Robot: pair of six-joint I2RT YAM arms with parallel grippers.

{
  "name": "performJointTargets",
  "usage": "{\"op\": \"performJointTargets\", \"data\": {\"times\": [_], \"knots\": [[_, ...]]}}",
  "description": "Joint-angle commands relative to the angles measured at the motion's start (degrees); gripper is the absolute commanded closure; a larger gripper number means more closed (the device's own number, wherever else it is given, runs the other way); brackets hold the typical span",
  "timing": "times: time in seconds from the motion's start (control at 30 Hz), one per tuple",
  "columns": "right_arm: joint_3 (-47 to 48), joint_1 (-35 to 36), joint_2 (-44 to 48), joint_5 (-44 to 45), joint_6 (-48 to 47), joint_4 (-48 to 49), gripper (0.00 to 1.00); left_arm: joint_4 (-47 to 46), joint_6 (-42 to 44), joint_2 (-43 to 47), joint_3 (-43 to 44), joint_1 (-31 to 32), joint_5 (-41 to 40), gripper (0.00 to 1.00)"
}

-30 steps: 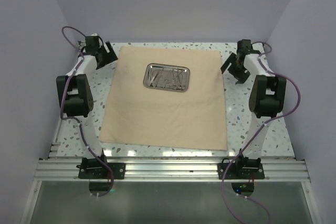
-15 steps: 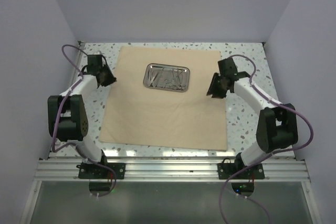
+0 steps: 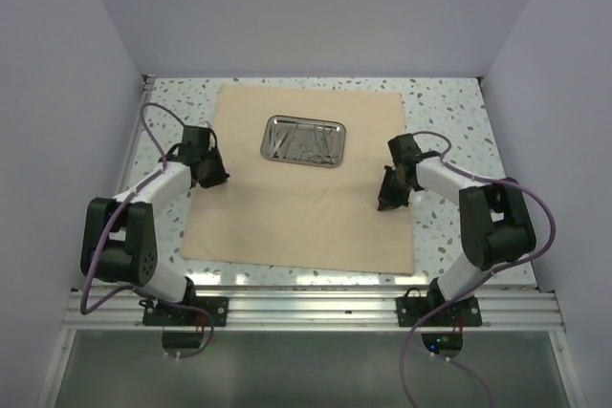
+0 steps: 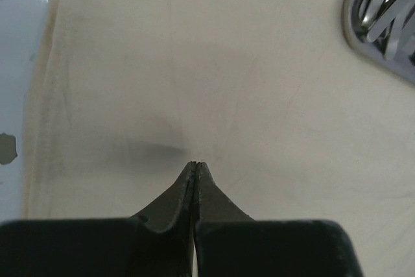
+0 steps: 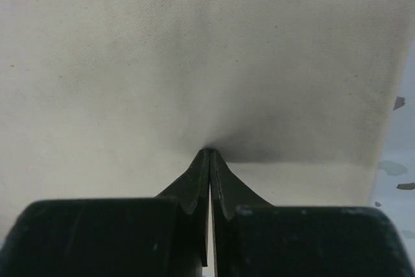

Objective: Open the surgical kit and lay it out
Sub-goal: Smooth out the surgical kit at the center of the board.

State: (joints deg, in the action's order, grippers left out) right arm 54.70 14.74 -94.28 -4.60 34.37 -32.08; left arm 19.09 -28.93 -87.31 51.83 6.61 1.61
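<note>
— What differs from a second ago?

— Both my arms have come in from the far corners of the table point(image 3: 449, 112). Back then my jaws stood wide, out beside the cloth wrap point(image 3: 296, 217). Now my left gripper point(image 3: 216, 177) is down over the wrap's left margin and my right gripper point(image 3: 386, 204) on its right margin, both nearer the bases than before.

— And the jaws?

— Closed tight on both sides. In the left wrist view the fingertips point(image 4: 192, 172) meet with no gap, tips above the fabric, faint creases running toward them. In the right wrist view the cloth darkens and puckers at the closed tip of the right gripper point(image 5: 209, 154). Whether either has a fold pinched, I cannot tell.

— The kit itself?

— Unmoved. The wrap lies spread flat, and the steel tray point(image 3: 304, 118) sits on its far half, between my two grippers, with the instruments point(image 3: 296, 140) lying in it.

— The surroundings?

— A pale speckled tabletop, plain lilac walls point(image 3: 306, 7) on three sides, and a metal rail point(image 3: 306, 308) along the near edge where my bases are bolted.
</note>
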Motion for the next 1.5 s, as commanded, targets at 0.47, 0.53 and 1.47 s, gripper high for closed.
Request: {"op": "performJointTargets", "data": {"times": [0.47,0.53,1.47], "knots": [[-6.4,-8.7,-0.7,11.4,1.3,-10.3,1.00,3.0,-2.4,13.0,-14.5,1.7,2.3,1.00],[-3.8,-10.8,-2.7,10.0,-0.3,-10.3,1.00,4.0,-3.1,12.3,-13.4,1.7,3.0,1.00],[25.1,2.4,10.3,5.0,-7.5,-17.9,0.05,3.1,0.9,-30.5,46.1,11.1,0.8,0.30]]}}
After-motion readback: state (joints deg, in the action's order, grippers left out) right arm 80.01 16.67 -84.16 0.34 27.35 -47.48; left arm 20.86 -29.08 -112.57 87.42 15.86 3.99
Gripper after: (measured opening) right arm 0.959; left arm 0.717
